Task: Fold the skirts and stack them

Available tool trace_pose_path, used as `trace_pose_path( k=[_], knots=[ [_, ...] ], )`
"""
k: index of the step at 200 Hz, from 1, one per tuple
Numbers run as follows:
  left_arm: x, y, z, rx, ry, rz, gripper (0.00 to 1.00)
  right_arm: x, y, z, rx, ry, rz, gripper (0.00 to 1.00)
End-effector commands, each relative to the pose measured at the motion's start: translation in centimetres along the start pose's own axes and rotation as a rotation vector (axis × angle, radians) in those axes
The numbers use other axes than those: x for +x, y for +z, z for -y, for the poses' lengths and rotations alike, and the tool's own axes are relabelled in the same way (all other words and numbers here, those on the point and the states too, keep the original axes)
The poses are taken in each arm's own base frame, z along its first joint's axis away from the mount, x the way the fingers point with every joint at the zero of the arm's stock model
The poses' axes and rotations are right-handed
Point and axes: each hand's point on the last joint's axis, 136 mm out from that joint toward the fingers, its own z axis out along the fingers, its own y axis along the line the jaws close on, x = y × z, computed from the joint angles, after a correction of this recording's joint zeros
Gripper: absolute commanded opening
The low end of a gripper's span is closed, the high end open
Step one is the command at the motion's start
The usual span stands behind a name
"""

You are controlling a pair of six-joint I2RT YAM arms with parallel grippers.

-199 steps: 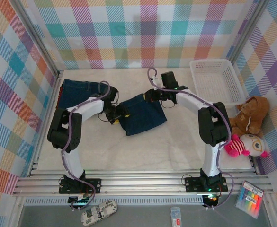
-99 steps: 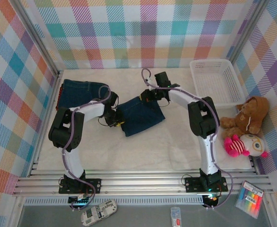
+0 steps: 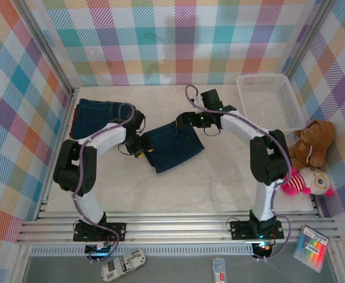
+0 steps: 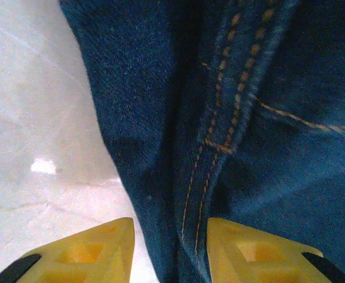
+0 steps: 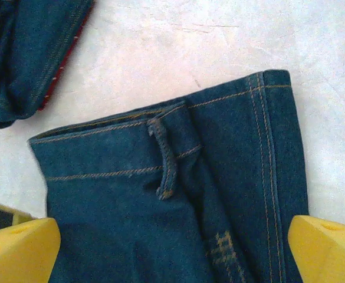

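A folded denim skirt (image 3: pixel 173 146) lies mid-way across the counter (image 3: pixel 219 177), apart from the stack (image 3: pixel 98 113) in the far-left corner, which shows denim over red. The right tool (image 5: pixel 172 247) hangs above it, spread wide and holding nothing. The left tool (image 4: pixel 171 239) straddles its edge, and I cannot tell whether it grips. This fold looks done; stacking remains.

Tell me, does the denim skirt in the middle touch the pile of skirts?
Apart. The right wrist view shows a strip of bare table between the skirt and the pile.
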Motion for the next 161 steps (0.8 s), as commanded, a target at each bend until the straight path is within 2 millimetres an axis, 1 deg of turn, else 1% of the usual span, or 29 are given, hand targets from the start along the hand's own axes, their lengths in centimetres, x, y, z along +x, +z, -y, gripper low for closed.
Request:
trace_pose_path(
  k=[1, 5, 14, 18, 32, 37, 48, 63, 72, 78, 93, 106, 115, 125, 133, 143, 155, 161],
  knots=[
    [-0.7, -3.7, 2.7, 0.084, -0.009, 0.046, 0.41, 2.5, -0.6, -1.9, -0.100, 0.034, -0.050, 0.99],
    [-0.9, -4.0, 3.4, 0.114, -0.006, 0.046, 0.44, 2.7, -0.6, -2.5, -0.136, 0.031, -0.055, 0.99],
    [-1.3, -4.3, 5.0, 0.177, -0.004, 0.043, 0.45, 3.3, -0.7, -3.8, -0.215, 0.024, -0.069, 0.99],
    [-1.6, -4.5, 5.8, 0.205, -0.001, 0.043, 0.48, 3.4, -0.6, -4.3, -0.240, 0.018, -0.073, 0.99],
    [-2.5, -4.4, 8.0, 0.281, 0.000, 0.034, 0.49, 4.4, -0.1, -5.1, -0.279, 0.002, -0.105, 0.99],
    [-3.0, -4.2, 8.6, 0.302, -0.002, 0.028, 0.52, 4.6, 0.3, -5.0, -0.277, 0.002, -0.116, 0.99],
    [-3.8, -3.8, 10.2, 0.346, 0.002, 0.010, 0.52, 5.0, 1.1, -4.6, -0.261, 0.016, -0.135, 0.99],
    [-5.3, -2.6, 11.0, 0.345, -0.003, 0.007, 0.52, 5.5, 2.2, -3.7, -0.236, 0.045, -0.148, 0.99],
    [-6.2, -1.5, 10.8, 0.332, -0.021, 0.006, 0.52, 5.8, 2.9, -2.8, -0.198, 0.072, -0.155, 0.99],
    [-6.8, -0.6, 10.3, 0.316, -0.038, 0.008, 0.52, 6.2, 3.4, -2.1, -0.173, 0.089, -0.163, 0.99],
    [-7.7, 2.0, 8.1, 0.248, -0.087, 0.002, 0.52, 7.7, 4.3, -0.5, -0.106, 0.151, -0.199, 0.99],
    [-7.6, 4.8, 5.7, 0.181, -0.125, -0.031, 0.52, 9.4, 4.8, 0.1, -0.086, 0.212, -0.253, 0.99],
    [-7.2, 6.4, 4.5, 0.153, -0.142, -0.058, 0.52, 10.6, 5.0, 0.1, -0.096, 0.254, -0.281, 0.99],
    [-6.8, 7.7, 3.5, 0.129, -0.151, -0.082, 0.52, 11.3, 4.9, 0.0, -0.102, 0.281, -0.286, 0.99],
    [-6.8, 8.2, 3.1, 0.116, -0.150, -0.096, 0.52, 11.6, 4.7, -0.1, -0.106, 0.294, -0.284, 0.99],
    [-6.9, 8.1, 3.1, 0.110, -0.147, -0.105, 0.52, 11.4, 4.3, -0.5, -0.110, 0.298, -0.274, 0.99],
    [-7.3, 7.1, 4.1, 0.142, -0.131, -0.104, 0.52, 10.8, 3.6, -1.1, -0.121, 0.292, -0.255, 0.99],
    [-7.5, 6.1, 4.9, 0.167, -0.118, -0.097, 0.53, 10.3, 3.3, -1.5, -0.130, 0.287, -0.244, 0.99]
  ],
)
